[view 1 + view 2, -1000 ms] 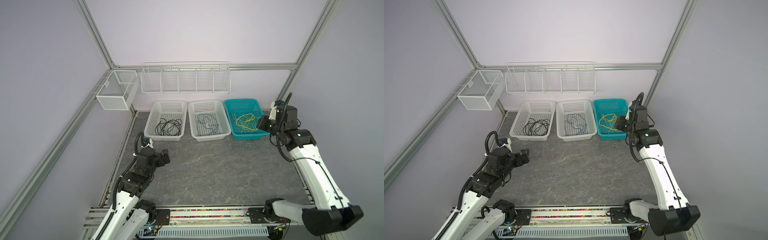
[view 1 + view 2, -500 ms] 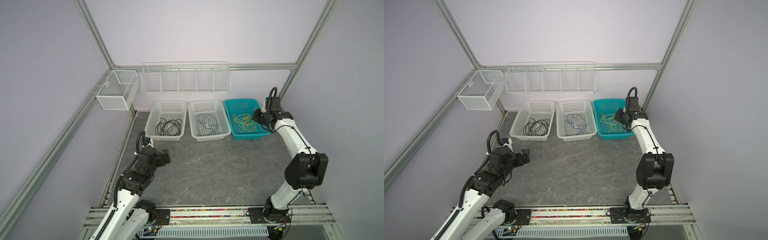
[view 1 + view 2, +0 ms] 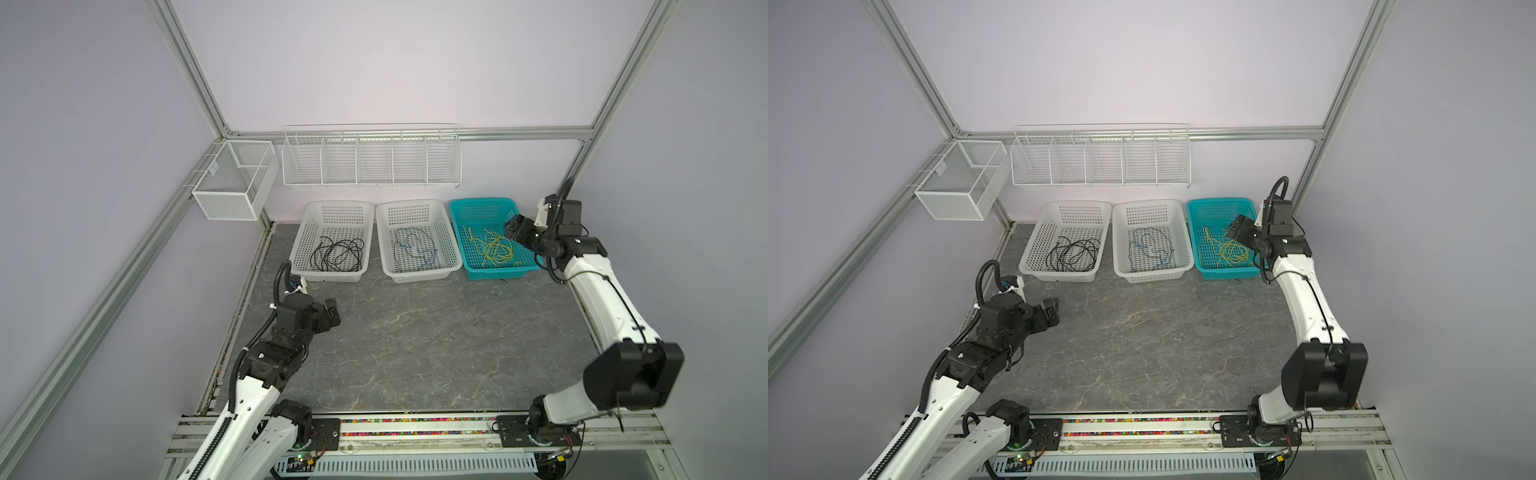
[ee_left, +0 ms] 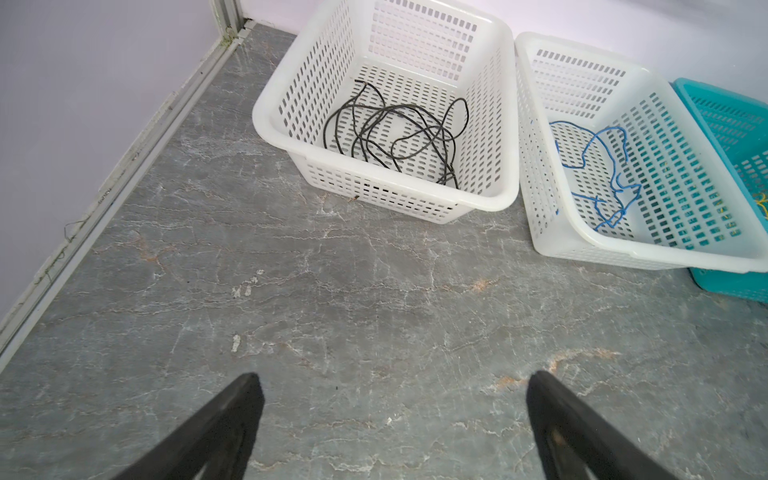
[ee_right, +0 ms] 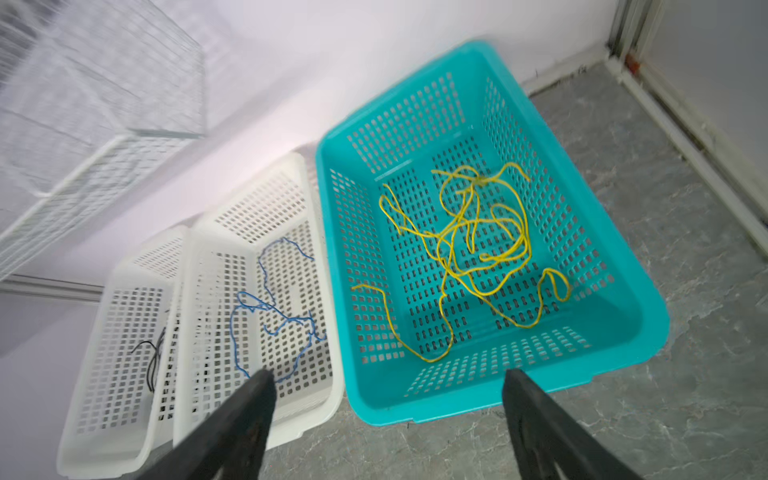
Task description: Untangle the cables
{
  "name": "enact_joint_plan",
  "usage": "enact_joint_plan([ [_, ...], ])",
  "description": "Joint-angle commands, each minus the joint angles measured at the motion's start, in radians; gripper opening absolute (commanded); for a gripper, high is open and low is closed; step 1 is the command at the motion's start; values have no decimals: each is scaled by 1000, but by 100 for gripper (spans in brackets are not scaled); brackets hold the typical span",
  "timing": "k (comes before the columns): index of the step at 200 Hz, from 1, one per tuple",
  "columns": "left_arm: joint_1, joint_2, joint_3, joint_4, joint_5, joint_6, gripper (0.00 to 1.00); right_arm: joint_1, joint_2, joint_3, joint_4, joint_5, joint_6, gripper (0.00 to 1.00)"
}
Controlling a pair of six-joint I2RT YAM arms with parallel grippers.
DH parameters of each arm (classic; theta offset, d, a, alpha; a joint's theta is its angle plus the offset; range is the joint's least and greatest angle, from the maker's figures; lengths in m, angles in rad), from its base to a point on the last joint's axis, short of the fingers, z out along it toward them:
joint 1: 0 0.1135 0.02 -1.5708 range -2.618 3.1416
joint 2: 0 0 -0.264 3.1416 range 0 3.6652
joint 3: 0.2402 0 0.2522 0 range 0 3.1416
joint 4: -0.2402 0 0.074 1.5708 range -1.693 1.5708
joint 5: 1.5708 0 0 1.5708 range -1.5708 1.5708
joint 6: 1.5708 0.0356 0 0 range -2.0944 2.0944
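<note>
Black cables (image 3: pixel 336 257) lie coiled in the left white basket (image 3: pixel 337 204). Blue cables (image 3: pixel 415 249) lie in the middle white basket (image 3: pixel 409 203). Yellow cables (image 3: pixel 494 249) are piled loosely in the teal basket (image 3: pixel 484 200); the right wrist view shows the yellow cables (image 5: pixel 469 241) clearly. My right gripper (image 3: pixel 513 226) hovers over the teal basket's right side. It is open and nothing is between its fingers (image 5: pixel 257 399). My left gripper (image 3: pixel 332 311) is open above bare table, well in front of the left white basket (image 4: pixel 374 183).
A white wire rack (image 3: pixel 372 156) hangs on the back wall above the baskets. A mesh box (image 3: pixel 232 183) is fixed to the left frame. Aluminium frame posts (image 3: pixel 577 162) stand at the corners, and a rail (image 3: pixel 415 428) runs along the front edge.
My right gripper has gone from shut to open over the teal basket, and its arm has changed pose. The left arm has hardly moved.
</note>
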Motion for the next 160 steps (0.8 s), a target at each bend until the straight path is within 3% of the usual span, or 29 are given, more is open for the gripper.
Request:
enact_joint_plan([
  [1, -6, -6, -15, 20, -72, -2, 100, 6, -156, -141, 146, 56, -28, 88],
  [32, -7, 4, -56, 66, -196, -18, 100, 10, -349, -387, 222, 237, -99, 88],
  [61, -5, 21, -93, 158, -312, 69, 100, 8, -473, -588, 299, 354, -158, 88],
  [78, -5, 32, -150, 278, -377, 116, 100, 5, -504, -694, 377, 398, -195, 89],
  [105, -5, 25, -268, 552, -361, 194, 100, 4, -490, -861, 548, 485, -258, 88],
  [133, 27, 69, -365, 774, -363, 290, 99, -5, -492, -999, 817, 426, -284, 89],
  [160, 114, 150, -388, 850, -317, 270, 99, -7, -370, -990, 893, 408, -344, 88],
])
